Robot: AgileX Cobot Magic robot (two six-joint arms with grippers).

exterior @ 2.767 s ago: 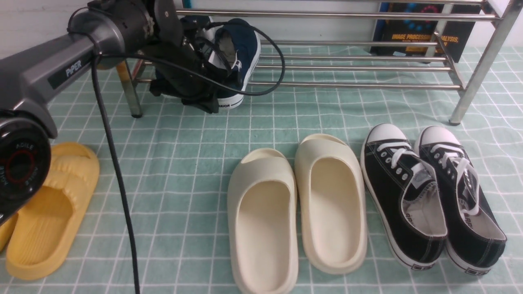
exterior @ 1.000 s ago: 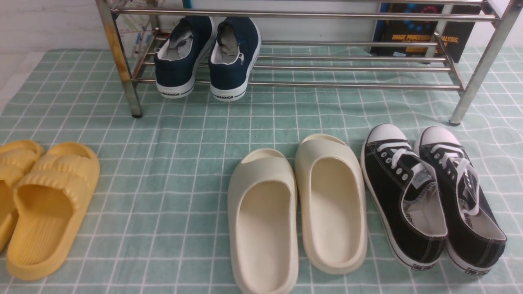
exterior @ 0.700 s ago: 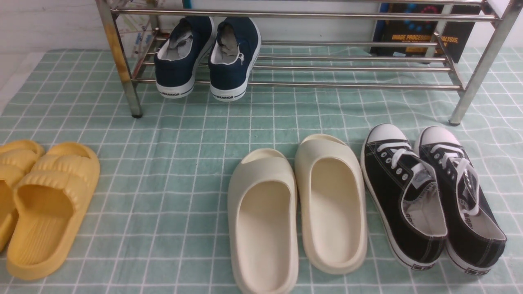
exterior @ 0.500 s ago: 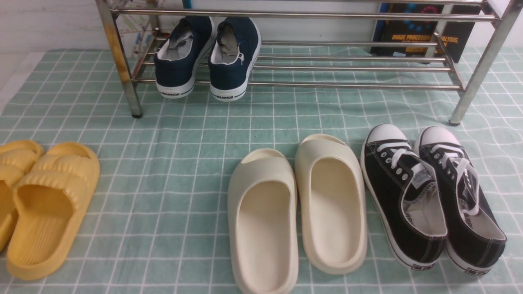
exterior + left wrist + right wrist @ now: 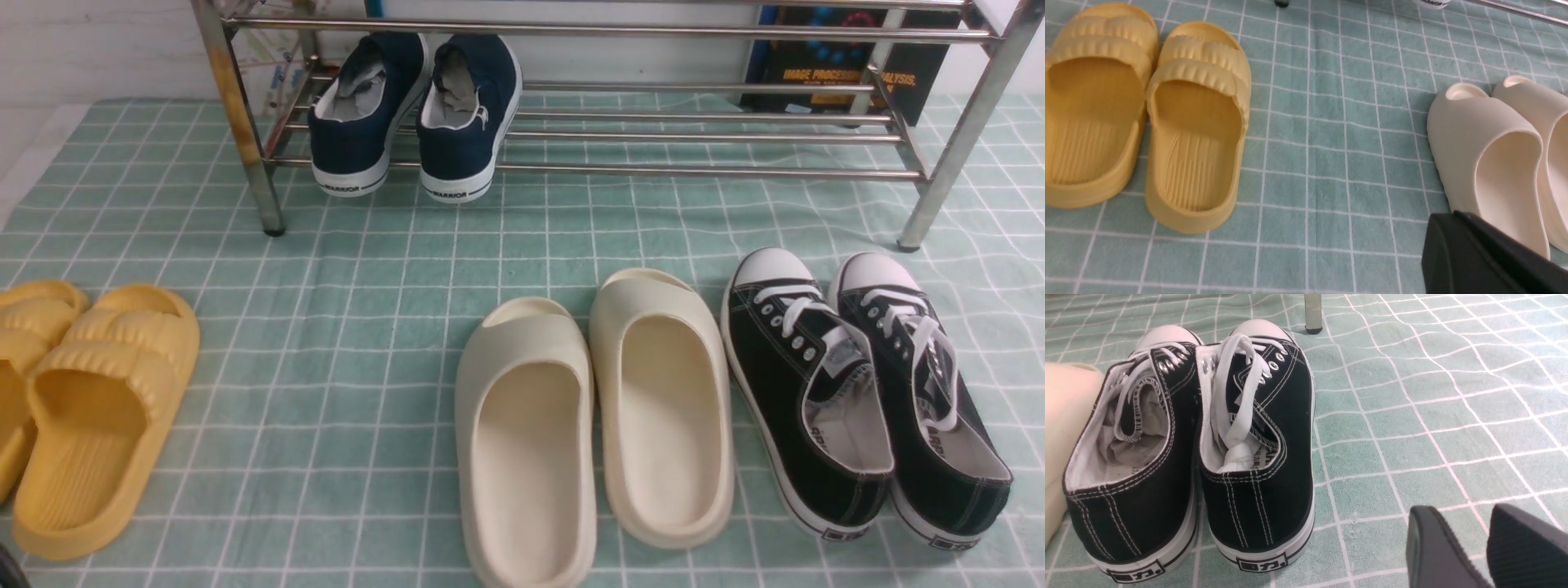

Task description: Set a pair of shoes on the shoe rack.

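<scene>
Since 2.8 s back, the left arm has cleared out of the front view; it was then at the rack's left end by the navy shoes. Nothing else on the mat has shifted.

Front view: pair of shoes (image 5: 412, 118) sits side by side on the lower bars of the shoe rack (image 5: 620, 31), at its left end, heels toward the camera, soles overhanging the front bar. Yellow slides (image 5: 90, 408) at far left on the green checked cloth (image 5: 343, 327), cream slides (image 5: 596, 416) in the middle, black lace-up sneakers (image 5: 865, 392) to the right, all on the cloth in front of the rack. A dark book (image 5: 849, 57) stands behind the rack's right end.

Left wrist view: left gripper (image 5: 1486, 257) shows as one dark block, jaws closed, empty, above the cloth just beside a cream slide; yellow slides well apart from it.

Right wrist view: right gripper (image 5: 1488, 547) has a narrow gap between its fingers, holding nothing, near the black sneakers' heels.
</scene>
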